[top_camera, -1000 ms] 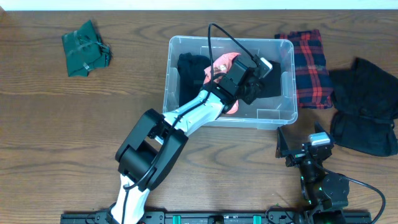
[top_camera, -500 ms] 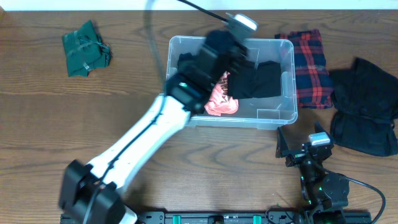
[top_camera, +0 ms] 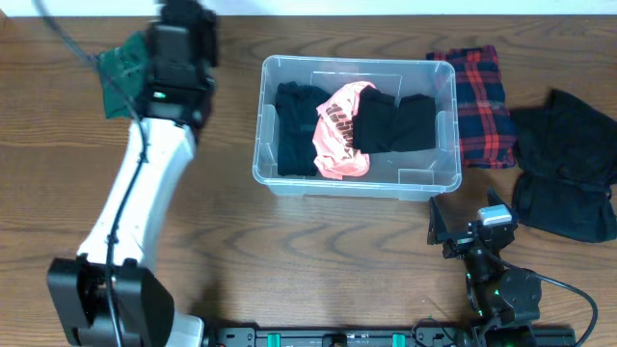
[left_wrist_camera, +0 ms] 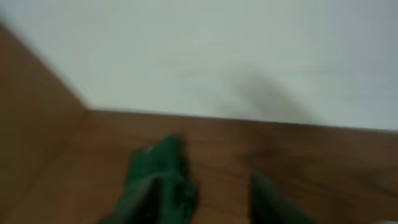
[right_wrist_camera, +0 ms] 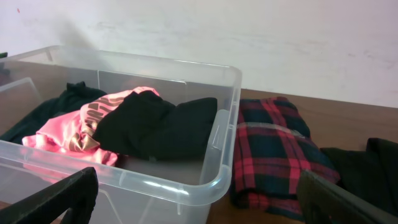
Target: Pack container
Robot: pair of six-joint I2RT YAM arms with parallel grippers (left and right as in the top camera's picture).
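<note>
Wood worktop (top_camera: 289, 241), white wall along its far edge.

Container (top_camera: 424, 183): clear bin, upright, centre of worktop toward the far side, not held by either gripper. Inside it: dark top (top_camera: 294, 125) at the left end, pink garment (top_camera: 337, 130) with dark lettering in the middle, partly draped over the dark top, and a black garment (top_camera: 395, 123) on the right, overlapping the pink one's right edge. Bin floor is bare at the near right corner.

Left arm (top_camera: 140, 193): white links, stretched from the near left edge up to the far left corner, well clear of the container.

Black pile (top_camera: 564, 164): crumpled, right edge of worktop, outside the bin.

Plaid garment (top_camera: 480, 92): red and dark check, folded, lying just beside the container's right wall, its right edge touching the black pile.

Green garment (top_camera: 116, 82): folded, far left, well apart from the container, partly under the left arm's end.

Left gripper (top_camera: 183, 19): above the green garment's right side, blurred in overhead and wrist views; partly open, can't tell if opening or closing; not touching the cloth.

Right gripper (top_camera: 468, 217): near right, just off the container's near right corner, pointing at it. Fingers (right_wrist_camera: 56, 196) spread wide, released, nothing between them.
</note>
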